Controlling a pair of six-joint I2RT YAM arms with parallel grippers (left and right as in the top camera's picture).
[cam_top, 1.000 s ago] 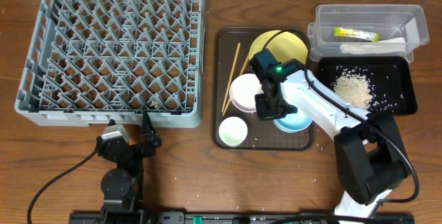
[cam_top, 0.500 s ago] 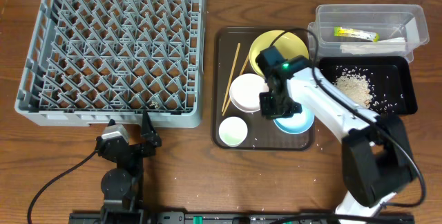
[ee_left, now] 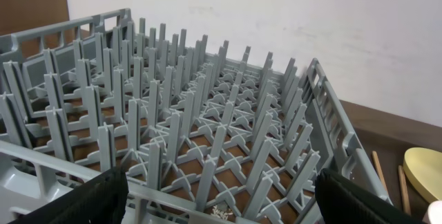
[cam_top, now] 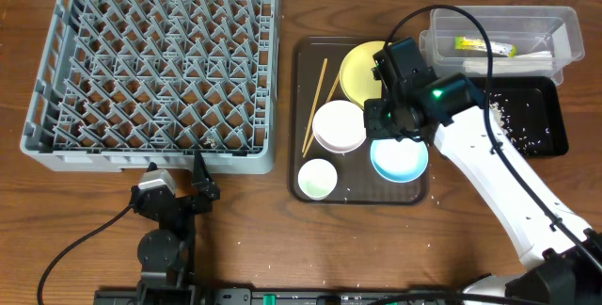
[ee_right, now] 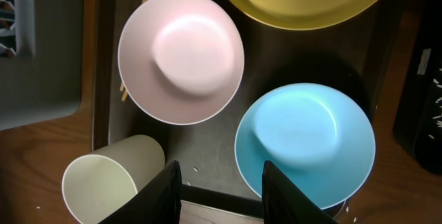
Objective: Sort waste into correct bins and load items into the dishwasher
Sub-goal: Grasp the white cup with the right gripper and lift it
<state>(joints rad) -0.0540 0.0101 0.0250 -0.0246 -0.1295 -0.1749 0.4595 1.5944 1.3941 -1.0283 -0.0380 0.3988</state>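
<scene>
Your right gripper (ee_right: 224,195) hangs over the brown tray (cam_top: 356,181), fingers apart and holding nothing, above the narrow gap between the white bowl (cam_top: 339,126) and the blue bowl (cam_top: 399,159). The blue bowl sits close to the tray's right rim. The cup (cam_top: 317,179) fills the near-left corner. The chopsticks (cam_top: 313,107) lie along the left rim, beside the plate (cam_top: 362,72). Your left gripper (ee_left: 219,209) rests, fingers apart, at the near edge of the rack (cam_top: 150,60).
</scene>
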